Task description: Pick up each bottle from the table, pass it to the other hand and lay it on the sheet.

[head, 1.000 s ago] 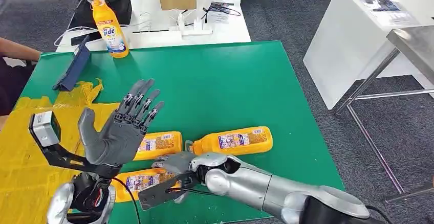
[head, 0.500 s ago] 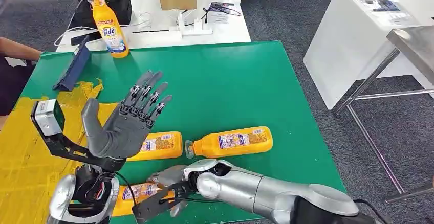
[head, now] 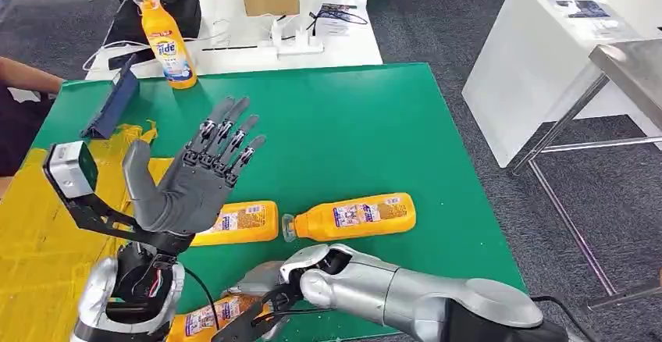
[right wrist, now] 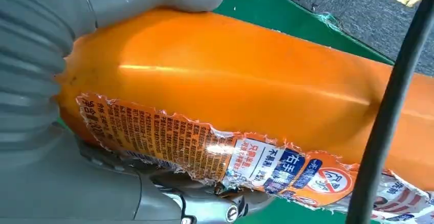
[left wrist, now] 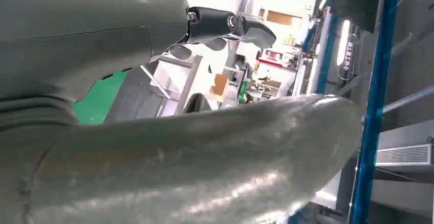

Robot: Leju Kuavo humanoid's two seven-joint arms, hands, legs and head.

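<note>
Head view: our right hand (head: 261, 283) wraps the nearest bottle (head: 204, 318) at the front edge of the green table (head: 351, 123). The right wrist view confirms the grip, thumb over the orange body and fingers (right wrist: 215, 206) under its torn label. Our left hand (head: 183, 186) is raised above the table, palm up, fingers spread, holding nothing. We judge it is posed to receive the bottle. Two more bottles lie flat mid-table, one (head: 234, 223) partly behind the left hand, the other (head: 351, 215) just beside it. The yellow sheet (head: 35, 240) covers the table's left side, near the left hand, so a handover there suits the drop. An upright bottle (head: 165, 41) stands at the far edge.
</note>
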